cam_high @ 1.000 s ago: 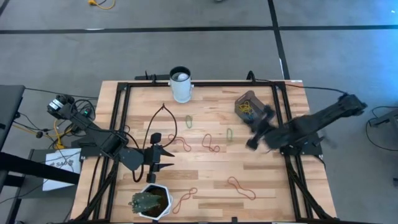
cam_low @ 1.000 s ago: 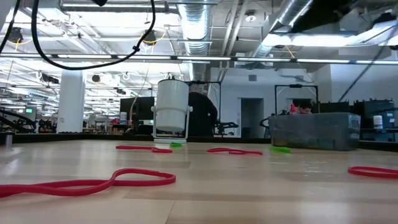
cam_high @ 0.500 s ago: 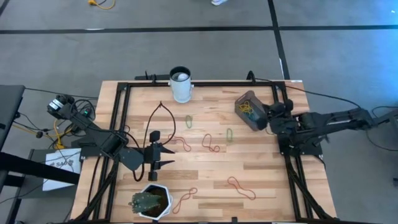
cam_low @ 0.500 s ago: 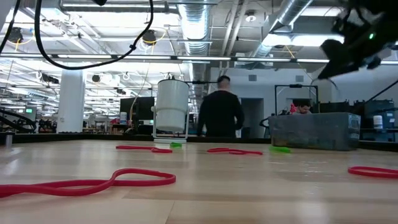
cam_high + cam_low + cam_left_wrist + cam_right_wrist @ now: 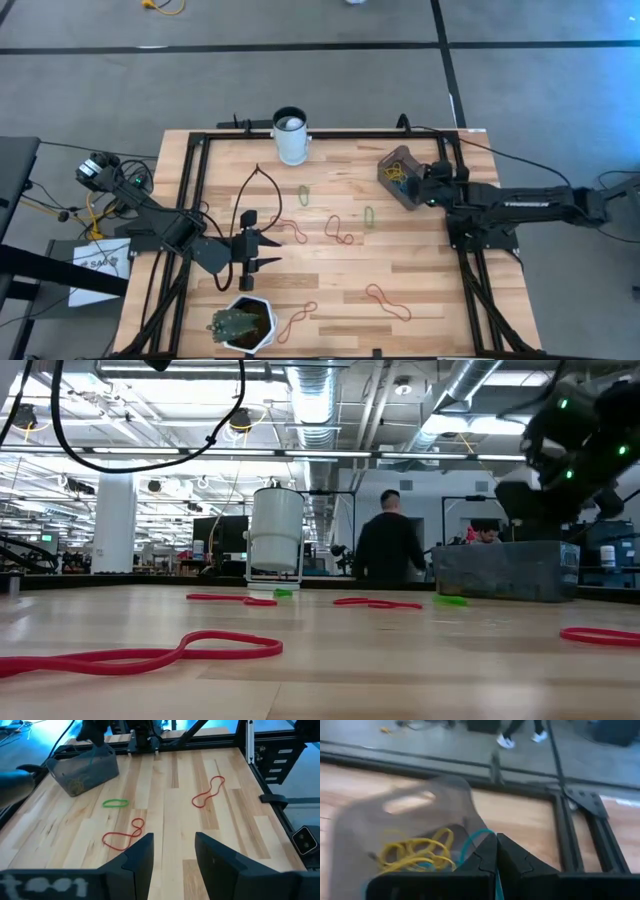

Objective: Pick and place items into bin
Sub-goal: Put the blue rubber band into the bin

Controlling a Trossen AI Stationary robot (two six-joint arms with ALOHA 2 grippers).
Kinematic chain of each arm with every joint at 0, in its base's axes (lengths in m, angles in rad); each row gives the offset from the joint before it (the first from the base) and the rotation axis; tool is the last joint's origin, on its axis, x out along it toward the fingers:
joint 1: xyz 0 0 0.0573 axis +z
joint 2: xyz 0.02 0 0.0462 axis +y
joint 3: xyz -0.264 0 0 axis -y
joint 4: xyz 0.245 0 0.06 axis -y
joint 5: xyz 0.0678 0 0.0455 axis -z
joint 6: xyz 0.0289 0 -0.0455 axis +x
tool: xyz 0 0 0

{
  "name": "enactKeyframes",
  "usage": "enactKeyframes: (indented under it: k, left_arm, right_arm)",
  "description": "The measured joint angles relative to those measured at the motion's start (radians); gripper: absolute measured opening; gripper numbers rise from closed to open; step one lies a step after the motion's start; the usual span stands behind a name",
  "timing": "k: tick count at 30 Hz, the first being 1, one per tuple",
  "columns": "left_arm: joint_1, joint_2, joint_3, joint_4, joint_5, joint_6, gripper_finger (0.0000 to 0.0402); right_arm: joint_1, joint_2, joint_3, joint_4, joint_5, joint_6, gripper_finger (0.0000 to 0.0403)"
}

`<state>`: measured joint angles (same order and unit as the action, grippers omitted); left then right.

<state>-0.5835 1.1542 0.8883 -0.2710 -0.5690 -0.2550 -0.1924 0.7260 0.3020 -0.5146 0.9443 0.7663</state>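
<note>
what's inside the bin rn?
Yellowish bands lie tangled inside the bin, and a teal band runs up into the shut right gripper. That gripper hides the bin's near corner.

The bin [image 5: 399, 176], a small dark see-through tray, sits at the counter's 2 o'clock with yellow bands [image 5: 417, 851] tangled inside. Red bands [image 5: 387, 301] and green bands [image 5: 368, 214] lie flat, scattered from centre to 5 o'clock.
</note>
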Motion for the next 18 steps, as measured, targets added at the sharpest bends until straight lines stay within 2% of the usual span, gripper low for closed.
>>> enactKeyframes:
  k: [4, 8, 13, 18]
  left_arm:
    - [0.0, 0.0, 0.0, 0.0, 0.0, 0.001, 0.0135]
    - [0.0, 0.0, 0.0, -0.001, 0.0, 0.015, 0.0135]
    - [0.0, 0.0, 0.0, -0.001, 0.0, 0.023, 0.0135]
    - [0.0, 0.0, 0.0, -0.005, 0.008, 0.024, 0.0135]
  right_arm:
    - [-0.031, 0.076, -0.038, 0.07, -0.003, 0.045, 0.0001]
    - [-0.034, 0.139, -0.049, 0.185, -0.002, -0.006, 0.0008]
    - [-0.034, 0.19, -0.049, 0.302, -0.025, -0.018, 0.0032]
    - [-0.042, 0.235, -0.049, 0.324, -0.031, -0.062, 0.0061]
